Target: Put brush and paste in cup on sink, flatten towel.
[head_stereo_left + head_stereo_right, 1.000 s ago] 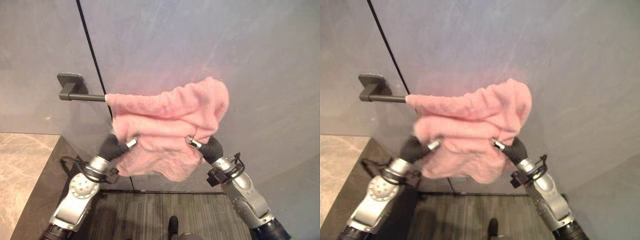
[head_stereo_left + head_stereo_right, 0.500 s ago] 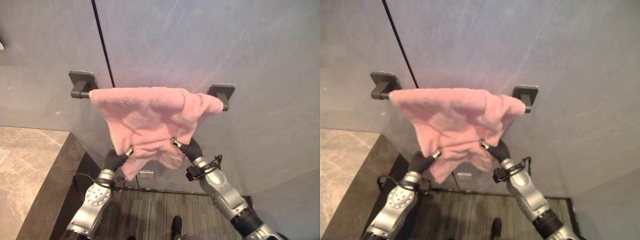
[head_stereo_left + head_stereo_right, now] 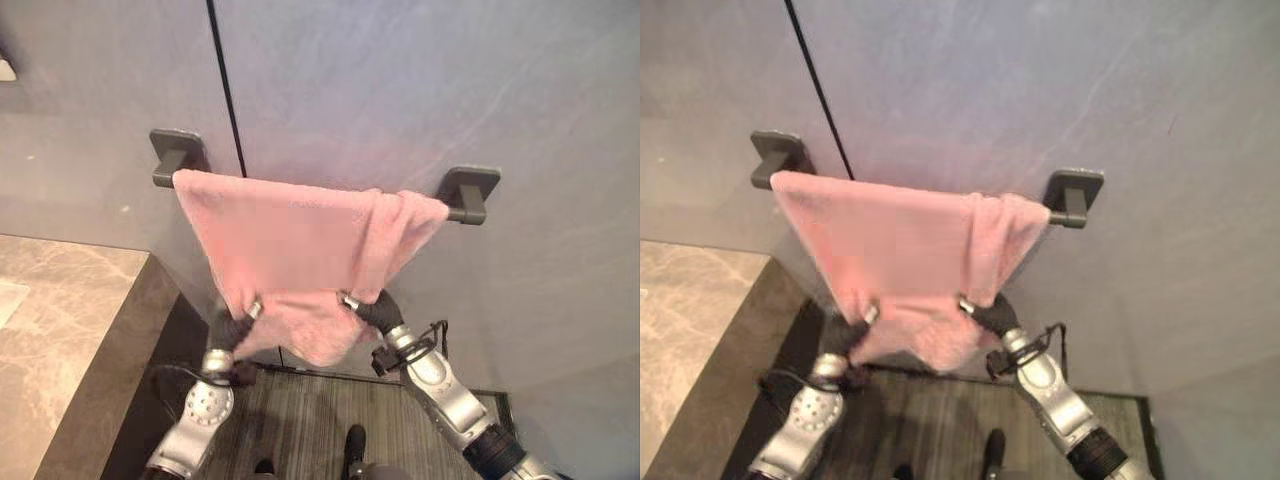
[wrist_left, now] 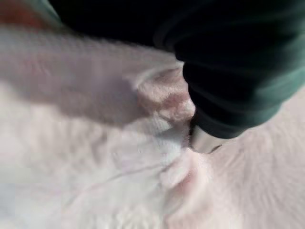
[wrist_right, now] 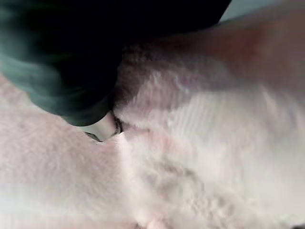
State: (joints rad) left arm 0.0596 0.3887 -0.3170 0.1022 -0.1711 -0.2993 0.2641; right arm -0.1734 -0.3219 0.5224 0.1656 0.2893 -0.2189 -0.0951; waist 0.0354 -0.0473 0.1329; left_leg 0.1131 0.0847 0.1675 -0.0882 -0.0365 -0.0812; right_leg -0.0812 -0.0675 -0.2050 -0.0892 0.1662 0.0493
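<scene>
The pink towel hung over the wall bar, bunched at its right end. Both hands, left hand and right hand, reached into its lower edge, probably to pull it flat; their fingers were closed on the cloth, pinching it.

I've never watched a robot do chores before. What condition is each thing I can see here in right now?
Pink towel: draped over the rail, spread along most of it, bunched at its right end.
Towel rail: fixed to the wall, mostly covered by the towel.
Left robot hand: at the towel's lower edge, fingers closed on the cloth.
Right robot hand: at the towel's lower edge, fingers closed on the cloth.
</scene>
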